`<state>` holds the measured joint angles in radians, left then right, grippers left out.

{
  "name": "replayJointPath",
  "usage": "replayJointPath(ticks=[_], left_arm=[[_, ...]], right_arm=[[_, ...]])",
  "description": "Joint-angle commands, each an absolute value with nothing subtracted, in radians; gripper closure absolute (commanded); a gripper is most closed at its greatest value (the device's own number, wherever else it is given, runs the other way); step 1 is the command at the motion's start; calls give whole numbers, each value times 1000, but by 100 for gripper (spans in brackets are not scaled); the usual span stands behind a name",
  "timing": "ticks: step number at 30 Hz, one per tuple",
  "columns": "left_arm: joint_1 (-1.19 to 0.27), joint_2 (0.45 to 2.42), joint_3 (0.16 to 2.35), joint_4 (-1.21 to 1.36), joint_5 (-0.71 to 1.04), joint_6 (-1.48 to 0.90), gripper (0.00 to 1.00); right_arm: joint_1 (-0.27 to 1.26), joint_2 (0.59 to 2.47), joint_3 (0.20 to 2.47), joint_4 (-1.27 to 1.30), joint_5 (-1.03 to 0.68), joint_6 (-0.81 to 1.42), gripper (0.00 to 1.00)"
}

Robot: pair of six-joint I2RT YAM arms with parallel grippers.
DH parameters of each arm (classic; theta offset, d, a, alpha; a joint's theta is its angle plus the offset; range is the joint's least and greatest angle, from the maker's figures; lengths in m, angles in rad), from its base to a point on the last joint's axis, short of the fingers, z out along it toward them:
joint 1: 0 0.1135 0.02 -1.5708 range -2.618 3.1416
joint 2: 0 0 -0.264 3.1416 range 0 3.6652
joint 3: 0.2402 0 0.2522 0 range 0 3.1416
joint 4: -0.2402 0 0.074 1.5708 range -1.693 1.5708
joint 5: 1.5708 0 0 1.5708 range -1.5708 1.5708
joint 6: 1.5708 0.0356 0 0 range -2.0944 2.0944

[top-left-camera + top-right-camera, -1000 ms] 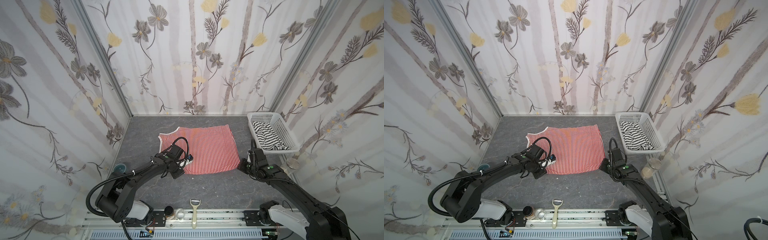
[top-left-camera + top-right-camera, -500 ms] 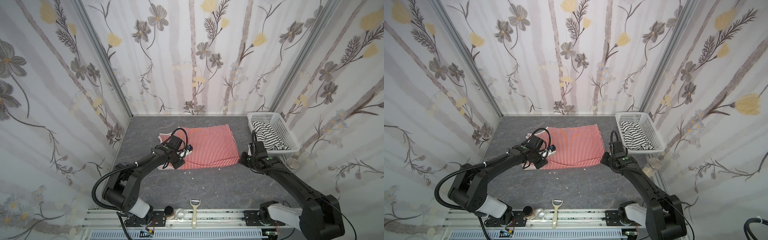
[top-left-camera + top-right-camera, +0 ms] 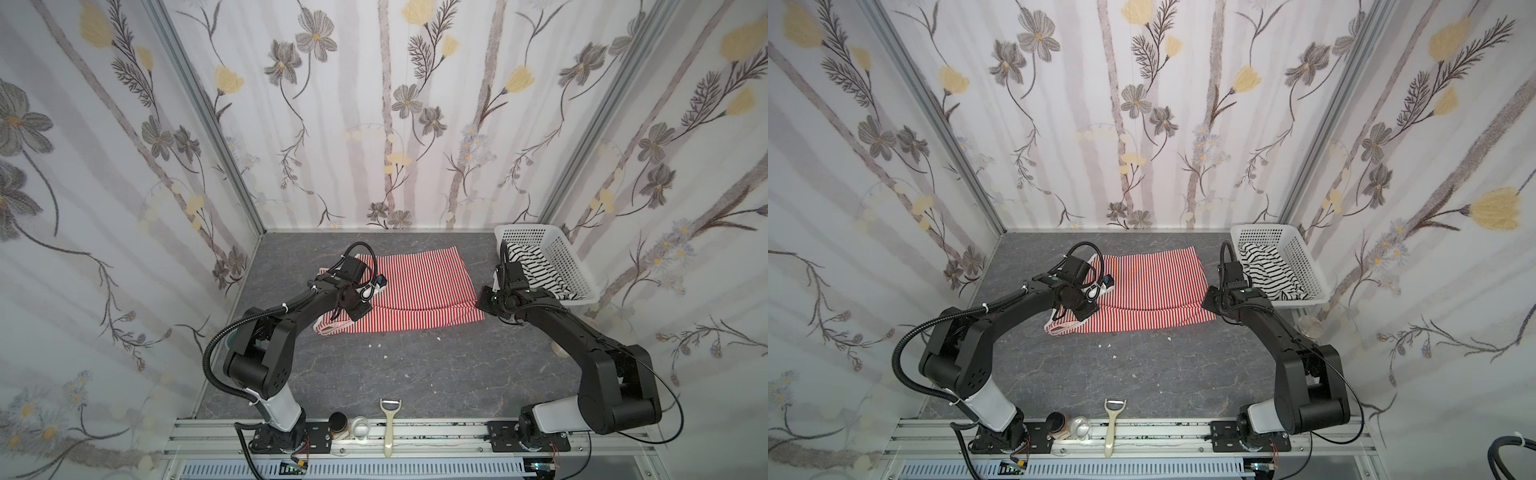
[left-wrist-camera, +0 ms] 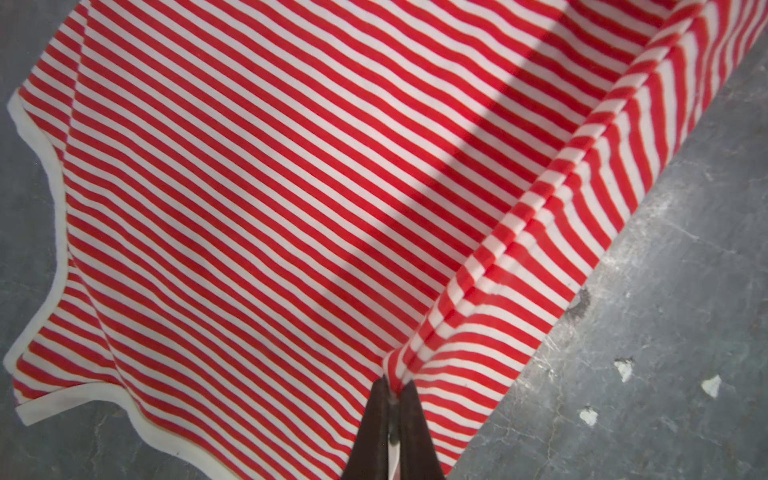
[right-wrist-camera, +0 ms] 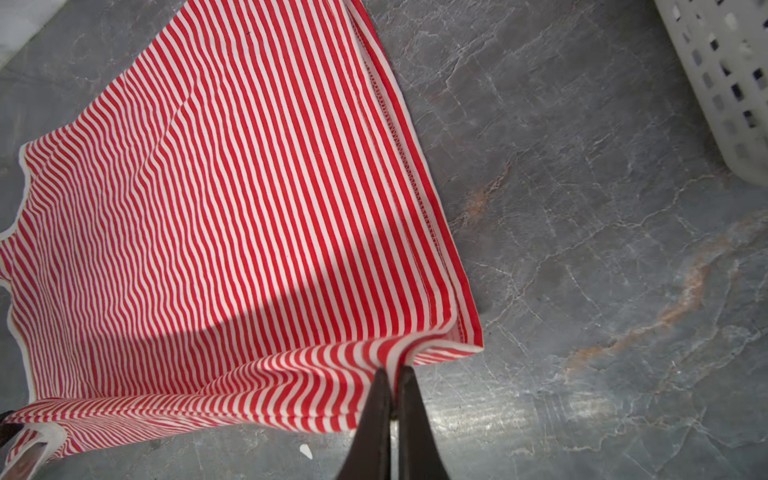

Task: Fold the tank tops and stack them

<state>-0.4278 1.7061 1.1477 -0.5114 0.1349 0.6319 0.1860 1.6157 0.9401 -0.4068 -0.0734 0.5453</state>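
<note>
The red-and-white tank top (image 3: 419,286) (image 3: 1150,286) lies mid-table, its near part doubled over along a crease. My left gripper (image 3: 360,311) (image 3: 1082,318) is at the top's left side, near the white-edged straps. In the left wrist view the left gripper (image 4: 394,388) is shut on a raised ridge of the striped cloth (image 4: 291,187). My right gripper (image 3: 482,300) (image 3: 1207,303) is at the top's right edge. In the right wrist view it (image 5: 394,372) is shut on the hem corner (image 5: 449,332). The black-striped tank top (image 3: 536,270) (image 3: 1266,270) lies crumpled in the white basket (image 3: 577,266) (image 3: 1304,257).
A peeler (image 3: 390,424) and two small jars (image 3: 338,422) sit on the front rail. White crumbs (image 3: 378,345) dot the grey table in front of the top. The basket stands at the back right, close behind the right arm. Patterned walls enclose three sides.
Both grippers have moved from the top's near edge toward the back, carrying the cloth with them. The flat top now has its near part lifted and doubled over.
</note>
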Motion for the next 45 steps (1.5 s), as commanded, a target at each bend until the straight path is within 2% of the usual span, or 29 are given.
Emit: replayJointPath(ticks=[1,23,24,25,28,31,39,43,45], left_arm=[[-423,1727,1180,-510,144,650,95],[-396,1869,1280,-488,73,625,91],[-396,1874,1285,-486,67,621,88],[-395,1879,1287,-485,65,614,84],[-393,1883,1287,-479,45,591,58],[-380,1855,1309,-467,36,567,47],[-325,1657,1118,-466,36,587,34],[-260,1544,997,-472,85,602,14],[-240,1500,948,-473,97,615,10]], right_arm=[[177,1668,980,-393,-72,510,100],[149,1910,1162,-385,-78,476,100],[147,1917,1169,-385,-81,477,98],[147,1922,1176,-385,-88,476,91],[147,1914,1179,-382,-98,475,73],[152,1874,1150,-374,-92,481,64],[202,1760,992,-311,-100,522,62],[222,1749,944,-271,-121,541,62],[230,1741,924,-248,-127,549,62]])
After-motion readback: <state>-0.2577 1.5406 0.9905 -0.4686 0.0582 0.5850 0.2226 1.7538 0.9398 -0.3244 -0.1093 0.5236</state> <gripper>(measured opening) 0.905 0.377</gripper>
